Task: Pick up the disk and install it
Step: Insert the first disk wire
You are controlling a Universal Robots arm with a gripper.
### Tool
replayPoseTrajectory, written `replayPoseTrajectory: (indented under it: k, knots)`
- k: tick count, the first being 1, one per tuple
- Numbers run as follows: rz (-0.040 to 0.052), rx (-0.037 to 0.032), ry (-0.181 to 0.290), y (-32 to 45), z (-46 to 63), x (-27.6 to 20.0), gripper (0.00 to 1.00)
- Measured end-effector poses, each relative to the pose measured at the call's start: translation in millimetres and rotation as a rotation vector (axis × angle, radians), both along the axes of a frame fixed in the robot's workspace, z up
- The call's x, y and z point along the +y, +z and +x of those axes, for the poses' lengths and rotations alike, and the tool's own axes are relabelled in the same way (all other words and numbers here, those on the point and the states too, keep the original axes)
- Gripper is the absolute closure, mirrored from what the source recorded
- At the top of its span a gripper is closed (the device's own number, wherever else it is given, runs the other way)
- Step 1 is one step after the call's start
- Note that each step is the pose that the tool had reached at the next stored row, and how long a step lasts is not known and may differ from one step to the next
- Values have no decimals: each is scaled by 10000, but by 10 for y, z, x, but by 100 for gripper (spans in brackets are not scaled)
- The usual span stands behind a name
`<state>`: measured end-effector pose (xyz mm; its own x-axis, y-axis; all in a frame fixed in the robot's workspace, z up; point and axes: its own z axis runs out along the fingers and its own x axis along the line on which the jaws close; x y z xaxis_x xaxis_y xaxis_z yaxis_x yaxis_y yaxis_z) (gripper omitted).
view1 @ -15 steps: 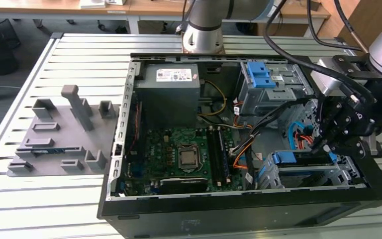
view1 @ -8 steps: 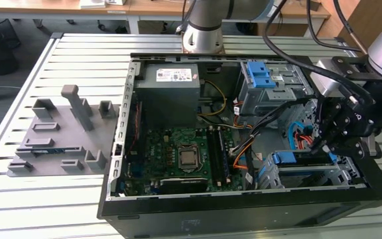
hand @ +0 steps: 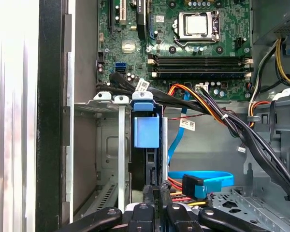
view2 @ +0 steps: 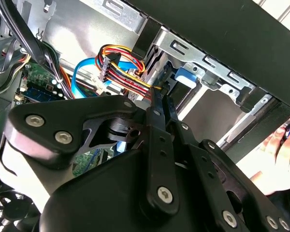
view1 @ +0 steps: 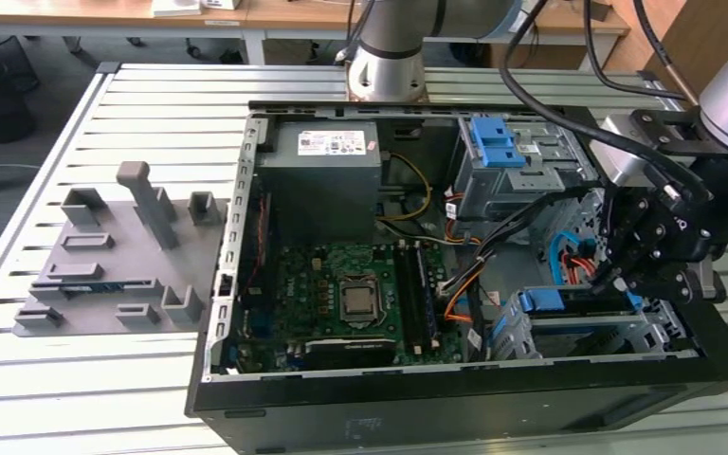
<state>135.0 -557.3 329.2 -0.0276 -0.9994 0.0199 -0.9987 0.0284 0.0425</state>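
The jaws stand nearly closed against the rear edge of the disk (hand: 146,159), which sits upright in the cage (hand: 108,101) slot. The gripper (hand: 154,195) is at the insertion step; the disk appears not fully seated and, by my judgement, needs a straight push along the slot.

Exterior view overlooks the open computer case (view1: 465,398); both wrist views peer closely inside.

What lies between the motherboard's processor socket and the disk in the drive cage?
In the first wrist view, the memory slots and a bundle of black and orange cables lie between the processor socket and the disk with its blue bracket.
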Motion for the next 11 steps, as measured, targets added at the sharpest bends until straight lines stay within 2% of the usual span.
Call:
replayPoseTrajectory:
  k: [4,5,11]
  knots:
    - [5,0,0,-2,0,0,82]
    - [4,0,0,3,0,0,76]
    - [1,1,0,92,0,0,76]
